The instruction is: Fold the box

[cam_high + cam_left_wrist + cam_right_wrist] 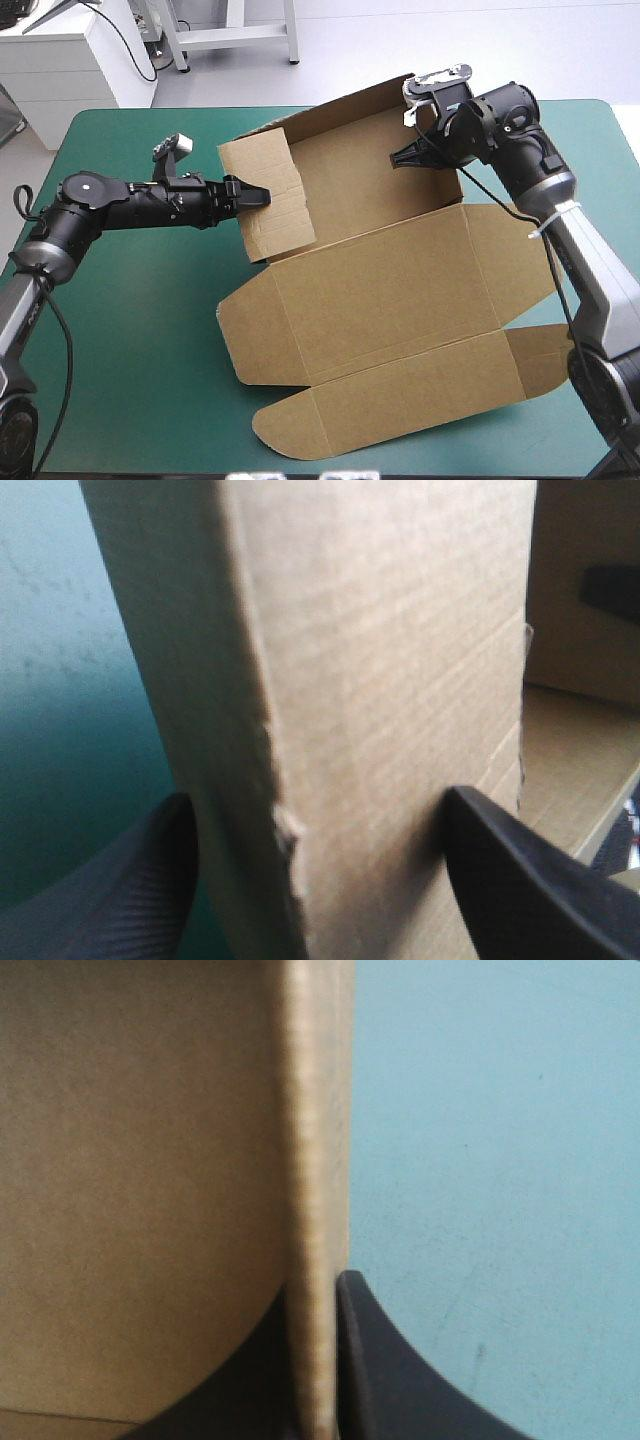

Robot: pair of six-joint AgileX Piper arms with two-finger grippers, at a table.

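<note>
Table: teal-green cover [130, 330], smooth and matt. It carries only the box [370, 180], which occupies the middle and right of the table.

Obstructions: the left flap [265, 195] of the box stands raised and leans over the tray floor. It lies directly between the left gripper [262, 196] and the tray interior. In the left wrist view this flap fills most of the field. A strip of tray floor and a dark shape show beyond it, and I cannot tell what the shape is.

Material: plain brown corrugated board, unprinted, with fine ribbing on the face. The creased edge of the flap is roughened and slightly torn. The far wall [330, 105] and the right wall [445, 190] are raised. The lid [400, 290] lies flat toward the near edge, with rounded tabs at its sides and a long rounded tuck strip [390, 405] nearest the robot.

Left gripper: reaches in from the left side at flap height. Its black fingers [530, 880] stand wide apart with the folded flap between them, and board runs from one finger to the other. I judge it to be straddling, not clamped.

Right gripper [402, 158]: sits at the right wall, from above and outside the tray. Its fingers [380, 1360] are all but closed, pinching the wall's thin edge. Brown board lies to one side of that edge and bare cover to the other.
</note>
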